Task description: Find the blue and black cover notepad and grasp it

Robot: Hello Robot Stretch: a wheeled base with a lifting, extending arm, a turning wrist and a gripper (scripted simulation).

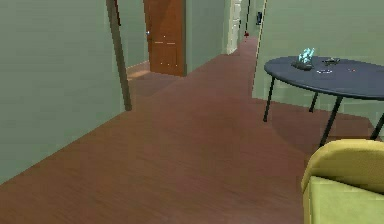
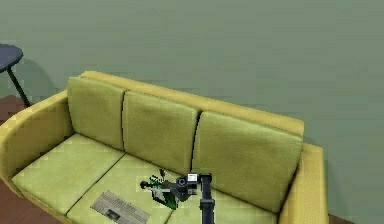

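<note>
A flat grey rectangular thing (image 2: 120,207) with dark marks lies on the middle seat cushion of a yellow-green sofa (image 2: 230,150); I cannot tell whether it is the notepad. My arm rises from the bottom edge of the arm side view. My gripper (image 2: 160,186) stands just right of the flat thing, in front of the sofa's seat and back cushions. A small dark and green blob sits at the fingers. I cannot tell whether the gripper holds anything.
A round dark blue table (image 1: 345,80) on thin black legs carries a few small glassy things (image 1: 305,60), and its edge (image 2: 8,55) shows again beside the sofa. The sofa's arm (image 1: 345,175) is at lower right. A wooden door (image 1: 165,35) lies across open wood floor (image 1: 190,140).
</note>
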